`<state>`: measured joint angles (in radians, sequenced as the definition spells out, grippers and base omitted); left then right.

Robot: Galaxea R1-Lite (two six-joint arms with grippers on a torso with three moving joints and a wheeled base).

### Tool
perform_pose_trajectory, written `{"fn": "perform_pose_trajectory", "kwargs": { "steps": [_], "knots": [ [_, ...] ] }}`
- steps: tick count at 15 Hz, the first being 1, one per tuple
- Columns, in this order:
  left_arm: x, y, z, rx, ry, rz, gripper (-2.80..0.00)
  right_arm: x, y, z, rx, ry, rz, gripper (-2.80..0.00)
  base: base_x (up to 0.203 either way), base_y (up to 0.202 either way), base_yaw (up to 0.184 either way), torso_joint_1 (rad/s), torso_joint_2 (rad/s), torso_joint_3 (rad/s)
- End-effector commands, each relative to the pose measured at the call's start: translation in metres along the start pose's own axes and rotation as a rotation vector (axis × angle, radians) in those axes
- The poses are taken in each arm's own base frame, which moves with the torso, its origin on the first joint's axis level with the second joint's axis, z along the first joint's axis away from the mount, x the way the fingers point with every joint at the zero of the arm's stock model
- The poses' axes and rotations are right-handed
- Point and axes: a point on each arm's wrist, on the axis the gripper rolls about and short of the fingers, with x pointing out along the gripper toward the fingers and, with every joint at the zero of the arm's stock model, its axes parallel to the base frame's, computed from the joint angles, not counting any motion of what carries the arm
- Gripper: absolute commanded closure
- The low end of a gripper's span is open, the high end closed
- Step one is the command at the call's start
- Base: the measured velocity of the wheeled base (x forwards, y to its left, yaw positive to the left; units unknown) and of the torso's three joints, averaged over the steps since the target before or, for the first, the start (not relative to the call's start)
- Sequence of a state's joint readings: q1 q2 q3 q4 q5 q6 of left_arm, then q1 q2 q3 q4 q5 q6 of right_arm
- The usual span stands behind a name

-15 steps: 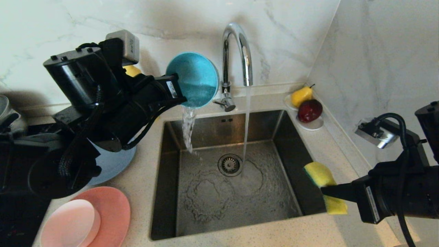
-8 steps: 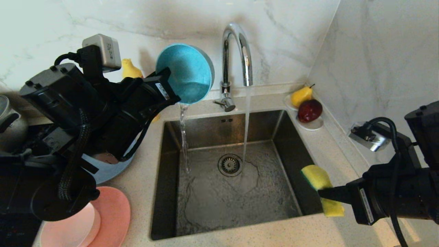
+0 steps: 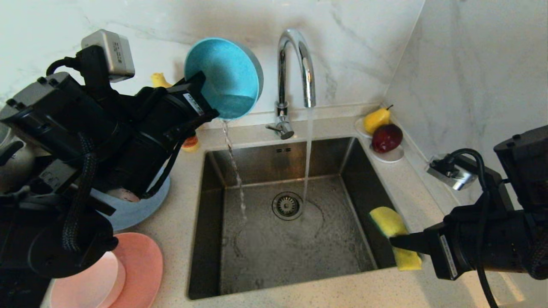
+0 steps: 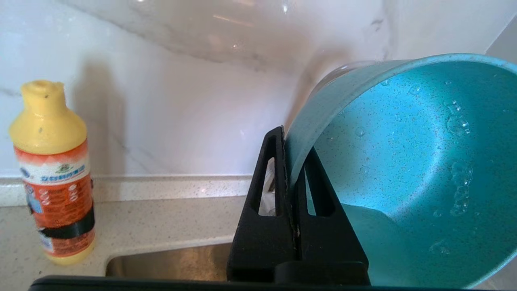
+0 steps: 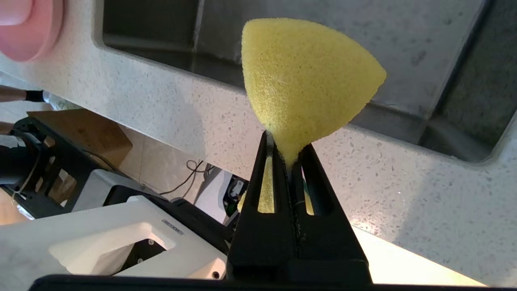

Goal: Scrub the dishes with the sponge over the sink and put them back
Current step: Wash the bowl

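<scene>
My left gripper (image 3: 201, 105) (image 4: 288, 161) is shut on the rim of the teal bowl (image 3: 224, 77) (image 4: 408, 169), held tipped on its side above the sink's (image 3: 205, 273) back left corner. A thin stream of water runs from the bowl into the basin. My right gripper (image 3: 396, 241) (image 5: 287, 155) is shut on the middle of the yellow sponge (image 3: 391, 235) (image 5: 307, 81) over the sink's right rim. The grey-blue plate (image 3: 141, 207), salmon-pink plate (image 3: 143, 265) and pale pink bowl (image 3: 92, 284) lie on the counter at the left, partly hidden by my left arm.
The chrome tap (image 3: 295, 68) runs water down beside the drain strainer (image 3: 287, 205). A white saucer with a pear and a red fruit (image 3: 383, 130) sits at the back right corner. A yellow soap bottle (image 4: 52, 169) stands by the wall. A steel pot (image 3: 10, 160) is at the far left.
My left gripper has lifted the teal bowl up and to the left and tipped it further; its pour has thinned to a trickle. The right gripper and sponge have drifted slightly left.
</scene>
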<state>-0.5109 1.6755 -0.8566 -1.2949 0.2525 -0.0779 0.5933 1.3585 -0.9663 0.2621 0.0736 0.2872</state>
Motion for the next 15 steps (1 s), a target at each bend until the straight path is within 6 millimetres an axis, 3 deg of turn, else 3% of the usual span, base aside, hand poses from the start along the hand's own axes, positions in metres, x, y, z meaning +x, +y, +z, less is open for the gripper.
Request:
{"fn": "perform_pose_trajectory", "kwargs": {
  "steps": [1, 4, 11, 15],
  "knots": [
    [0.0, 0.001, 0.0, -0.002, 0.002, 0.007, 0.0, 0.002, 0.0, -0.001, 0.002, 0.009, 0.006, 0.0, 0.0, 0.0, 0.0, 0.0, 0.0, 0.0],
    [-0.007, 0.006, -0.001, 0.034, 0.118, 0.025, 0.0, -0.007, 0.002, 0.0, -0.001, -0.012, 0.042, 0.0, 0.0, 0.0, 0.0, 0.0, 0.0, 0.0],
    [-0.045, 0.016, -0.023, 0.188, 0.775, 0.068, 0.0, -0.024, 0.035, -0.004, -0.094, 0.019, 0.215, 0.0, 0.0, 0.0, 0.0, 0.0, 0.0, 0.0],
    [-0.056, 0.007, -0.026, 0.193, 0.849, 0.036, 0.0, -0.017, 0.06, 0.008, -0.092, 0.053, 0.314, 0.0, 0.0, 0.0, 0.0, 0.0, 0.0, 0.0]
  ]
}}
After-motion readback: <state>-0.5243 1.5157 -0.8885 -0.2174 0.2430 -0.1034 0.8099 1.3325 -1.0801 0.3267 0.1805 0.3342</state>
